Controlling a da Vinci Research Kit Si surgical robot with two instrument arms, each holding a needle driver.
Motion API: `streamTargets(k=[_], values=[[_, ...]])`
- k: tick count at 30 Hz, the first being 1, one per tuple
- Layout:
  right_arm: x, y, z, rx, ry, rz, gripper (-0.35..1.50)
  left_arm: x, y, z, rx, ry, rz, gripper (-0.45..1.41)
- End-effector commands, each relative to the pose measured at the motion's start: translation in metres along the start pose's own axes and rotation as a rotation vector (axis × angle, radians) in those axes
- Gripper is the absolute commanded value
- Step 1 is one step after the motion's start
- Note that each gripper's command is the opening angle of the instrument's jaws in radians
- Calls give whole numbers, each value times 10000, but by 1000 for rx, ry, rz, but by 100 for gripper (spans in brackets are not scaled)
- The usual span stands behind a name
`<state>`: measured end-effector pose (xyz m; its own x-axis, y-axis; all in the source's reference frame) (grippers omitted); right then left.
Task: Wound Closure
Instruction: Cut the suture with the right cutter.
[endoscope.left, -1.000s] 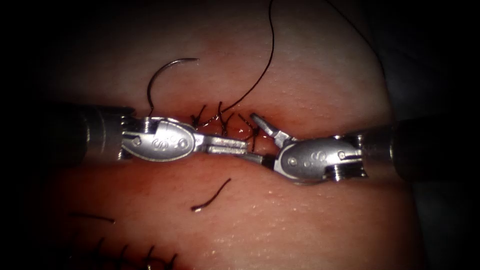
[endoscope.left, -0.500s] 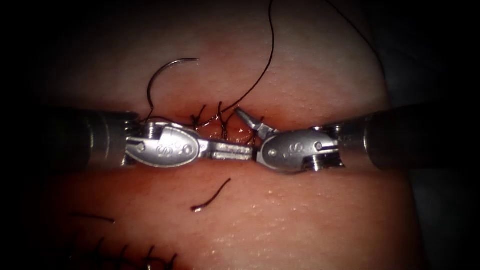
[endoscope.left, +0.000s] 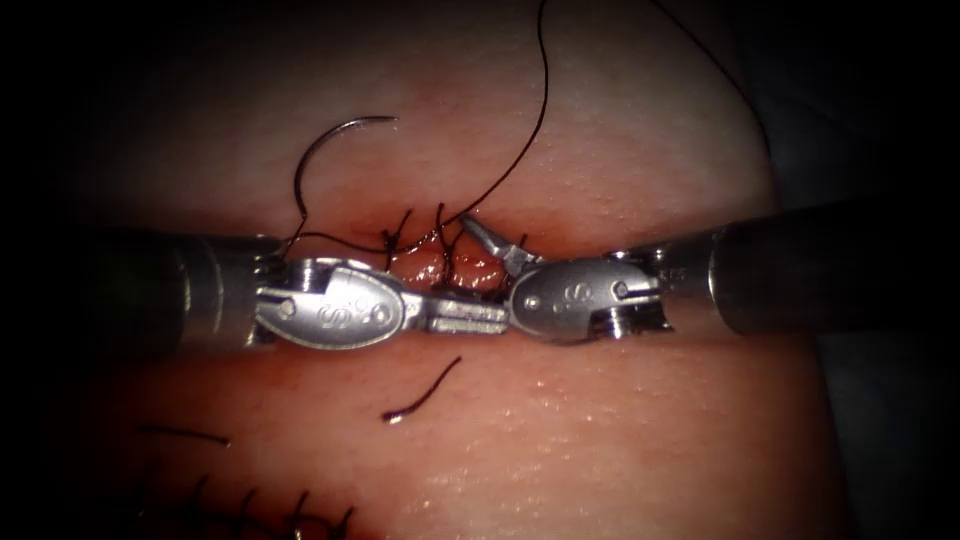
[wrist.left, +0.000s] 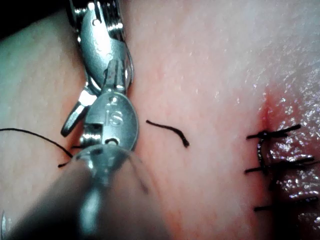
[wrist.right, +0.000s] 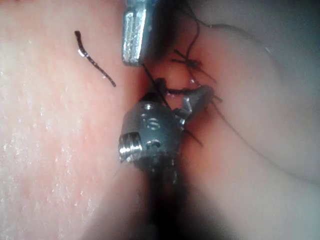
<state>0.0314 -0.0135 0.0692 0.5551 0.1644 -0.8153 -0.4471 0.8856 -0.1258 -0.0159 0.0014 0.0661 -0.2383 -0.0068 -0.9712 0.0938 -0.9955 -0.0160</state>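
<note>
Two hands meet over the stitched cut (endoscope.left: 450, 262) in the tissue (endoscope.left: 600, 440). The left hand (endoscope.left: 468, 318) is pressed together, and whether on thread (endoscope.left: 520, 150) cannot be told. The right hand (endoscope.left: 480, 265) is spread among the stitches. The needle (endoscope.left: 315, 160) lies loose near the tissue's far edge, held by neither hand. This looks like thread handling. A next move would call for taking one strand cleanly. Each tool head bears a stamp resembling "S".

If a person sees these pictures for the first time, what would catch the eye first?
The shiny steel left end effector, shut with nothing seen in it, meets the open, empty right end effector over the stitched cut in the pink tissue. The curved steel needle lies free on the tissue, up and left of them. A long dark thread rises from the stitches.
</note>
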Motion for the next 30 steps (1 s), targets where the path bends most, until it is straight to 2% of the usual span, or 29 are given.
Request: streamTargets(k=[1,7,13,15,16,17,19,22,24,26,27,28,29,30], values=[[1,-6,6,1,8,0,141,-5,0,7,0,2,1,-45],[7,-6,4,3,20,3,135,-6,2,7,-3,-1,-3,-45],[7,-8,6,-1,23,1,93,-6,6,10,-6,-3,1,-45],[8,-9,7,-1,22,2,57,-6,7,10,-8,-6,-4,-45],[8,-9,7,4,28,1,19,-6,8,10,-8,-6,-3,-45],[9,-10,7,13,38,1,-35,-6,8,10,-8,-6,-3,-45],[9,-9,7,16,52,5,-35,-6,10,10,-8,-6,-1,-45],[6,-7,6,-53,38,-65,-35,-5,16,9,-12,-4,-3,-45],[4,-4,5,-49,46,-65,-35,-4,19,8,-16,-6,0,-45],[5,0,2,-2,99,-59,-35,-3,22,6,-17,-6,2,-45],[5,1,0,10,107,-29,-10,-3,23,5,-18,-6,2,-45],[6,2,-4,21,109,-6,41,-2,24,4,-19,-6,-3,-45],[9,4,-11,-7,111,21,108,-1,26,3,-21,-4,-2,-45],[11,5,-16,-27,108,24,130,0,28,3,-21,-4,0,-45]])
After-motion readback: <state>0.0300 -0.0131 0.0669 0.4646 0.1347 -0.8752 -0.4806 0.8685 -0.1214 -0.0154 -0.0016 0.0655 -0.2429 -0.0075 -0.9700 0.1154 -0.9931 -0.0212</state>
